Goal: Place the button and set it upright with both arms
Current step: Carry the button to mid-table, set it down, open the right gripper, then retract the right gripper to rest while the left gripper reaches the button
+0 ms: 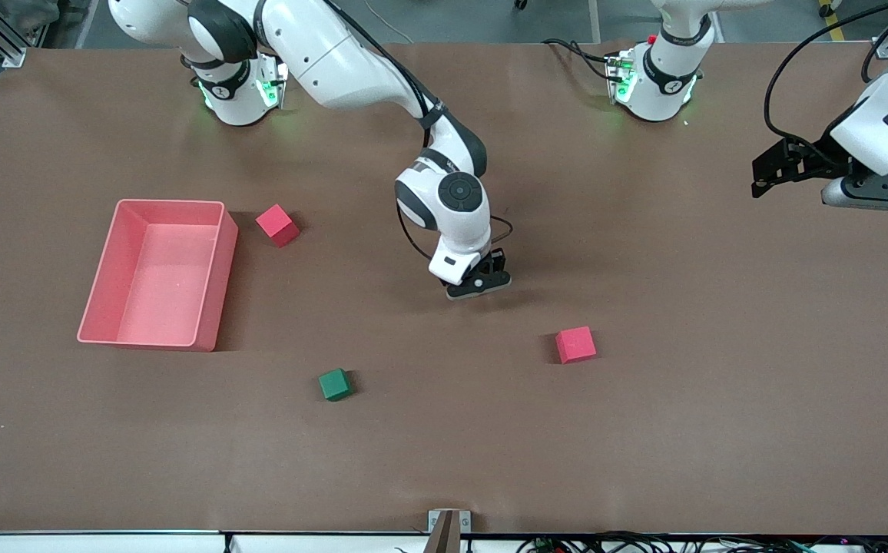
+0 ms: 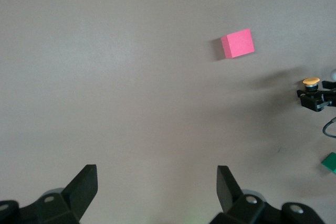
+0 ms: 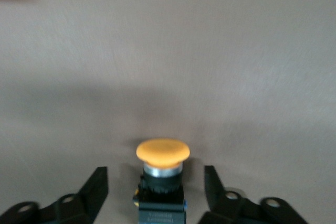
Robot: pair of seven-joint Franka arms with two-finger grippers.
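Note:
The button (image 3: 162, 151) lies on its side on the brown table, its orange cap at one end of the black-and-blue body. My right gripper (image 3: 155, 172) is open around it, with a gap between each finger and the body. In the front view the right gripper (image 1: 479, 283) is low at the table's middle and hides the button. The left wrist view shows the button (image 2: 311, 82) from afar, between the right arm's fingers. My left gripper (image 2: 156, 174) is open and empty, held up over the left arm's end of the table (image 1: 768, 170).
A pink bin (image 1: 217, 284) sits toward the right arm's end. One red cube (image 1: 276, 224) lies beside it. Another red cube (image 1: 575, 344) and a green cube (image 1: 335, 384) lie nearer the front camera than the right gripper.

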